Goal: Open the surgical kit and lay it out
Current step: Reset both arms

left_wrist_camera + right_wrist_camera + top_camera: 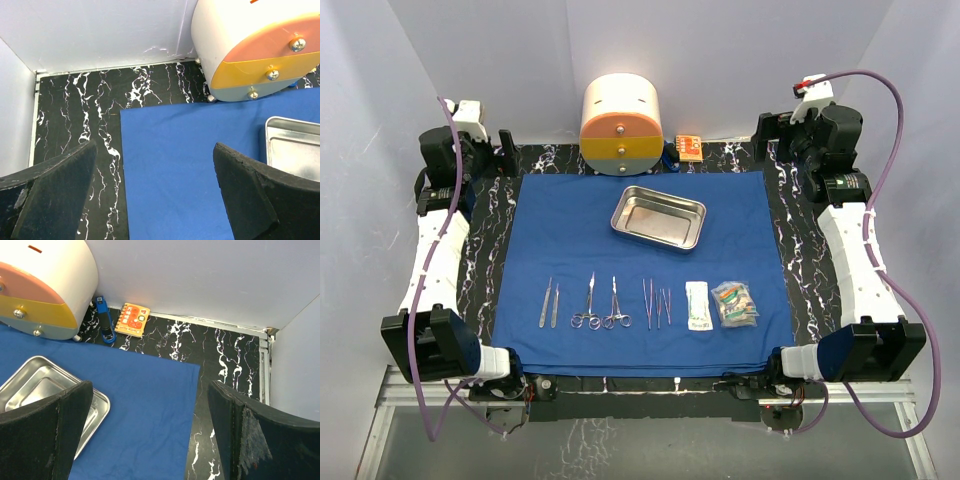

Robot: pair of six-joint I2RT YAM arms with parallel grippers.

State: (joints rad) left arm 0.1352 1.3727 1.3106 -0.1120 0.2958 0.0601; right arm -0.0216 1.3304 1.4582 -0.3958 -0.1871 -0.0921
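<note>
While both my arms rest folded at the far corners, the surgical kit lies spread open.
Overhead view: blue cloth (560, 230) flat on the table, steel tray (658, 216) far-centre, near row of scalpels (550, 303), scissors (587, 303), forceps (615, 303), tweezers (657, 303), narrow packet (697, 306), crumpled packet (735, 304). My left gripper (155, 190) gapes empty over the cloth's corner. My right gripper (150, 430), equally wide, shows a blue clip-like item (105, 320) beside the orange notebook (132, 320).

A black, white-veined tabletop (787, 195) is covered across its middle by a blue cloth (570, 240), spread flat, with bare strips left along the side and far edges. At the far edge a round container (620, 125) is set, an orange notebook (689, 148) laid near it, with a small blue object (105, 320) between them
</note>
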